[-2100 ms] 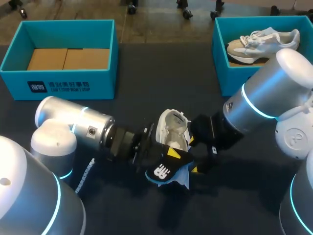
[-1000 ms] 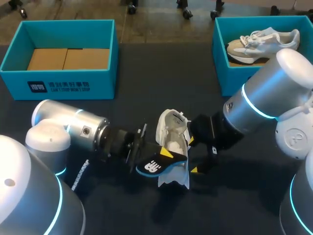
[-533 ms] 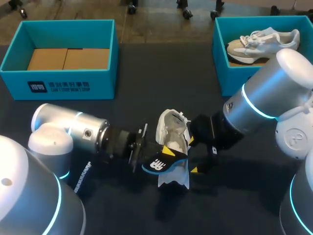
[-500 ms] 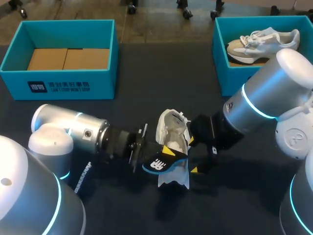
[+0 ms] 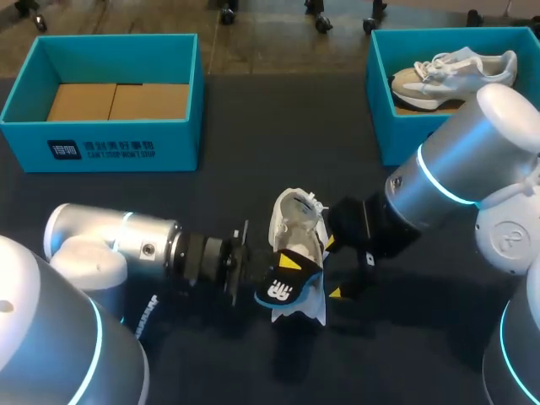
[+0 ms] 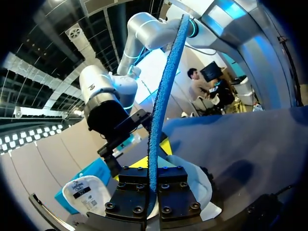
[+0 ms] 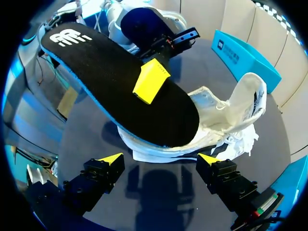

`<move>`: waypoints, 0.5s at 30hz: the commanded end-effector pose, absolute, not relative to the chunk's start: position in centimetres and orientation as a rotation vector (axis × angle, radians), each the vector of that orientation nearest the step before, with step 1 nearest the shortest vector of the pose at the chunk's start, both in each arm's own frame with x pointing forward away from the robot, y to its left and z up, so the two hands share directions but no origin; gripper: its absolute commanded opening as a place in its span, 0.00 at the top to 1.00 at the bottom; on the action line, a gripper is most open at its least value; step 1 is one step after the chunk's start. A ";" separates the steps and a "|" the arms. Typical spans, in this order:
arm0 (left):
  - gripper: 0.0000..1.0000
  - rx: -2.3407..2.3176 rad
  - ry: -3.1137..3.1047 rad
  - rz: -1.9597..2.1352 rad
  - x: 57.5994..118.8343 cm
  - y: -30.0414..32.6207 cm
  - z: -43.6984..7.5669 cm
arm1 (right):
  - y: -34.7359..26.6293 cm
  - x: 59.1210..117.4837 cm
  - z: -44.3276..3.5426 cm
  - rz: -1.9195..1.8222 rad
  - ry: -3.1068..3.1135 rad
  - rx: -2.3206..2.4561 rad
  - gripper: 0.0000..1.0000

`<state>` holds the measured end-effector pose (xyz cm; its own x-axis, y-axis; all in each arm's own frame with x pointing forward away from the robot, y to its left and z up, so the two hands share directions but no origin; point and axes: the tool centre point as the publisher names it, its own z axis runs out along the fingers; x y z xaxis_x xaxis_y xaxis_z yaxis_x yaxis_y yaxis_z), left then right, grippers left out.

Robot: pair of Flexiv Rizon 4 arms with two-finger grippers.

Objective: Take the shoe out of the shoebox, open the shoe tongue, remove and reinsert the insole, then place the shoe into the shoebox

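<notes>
Where shoe rests, dark table; insole above

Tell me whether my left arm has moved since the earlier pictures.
Yes. The left arm has pulled its white elbow back from the left shoebox toward the table's near edge, while its hand, shut on the insole, stays beside the white shoe.

the head view looks down on the whole table from behind. both wrist views sit close, facing the insole from opposite sides.
</notes>
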<state>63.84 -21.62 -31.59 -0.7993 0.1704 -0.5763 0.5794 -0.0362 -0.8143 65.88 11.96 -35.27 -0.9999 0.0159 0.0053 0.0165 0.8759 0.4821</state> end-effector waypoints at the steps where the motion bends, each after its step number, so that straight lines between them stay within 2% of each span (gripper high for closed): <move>1: 1.00 0.761 1.937 -1.905 63.9 -22.1 -32.1 | 12.0 65.8 -35.3 -0.782 -3.043 -0.026 0.00; 15: 1.00 0.754 1.976 -1.732 65.5 -23.8 -33.1 | 12.0 65.8 -35.3 -0.782 -3.043 -0.026 0.00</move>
<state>65.52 -22.69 -32.85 -0.7727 0.1303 -0.6213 0.6312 0.0527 -0.7739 65.88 11.96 -35.27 -0.9999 0.0159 0.0053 0.0165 0.8759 0.4822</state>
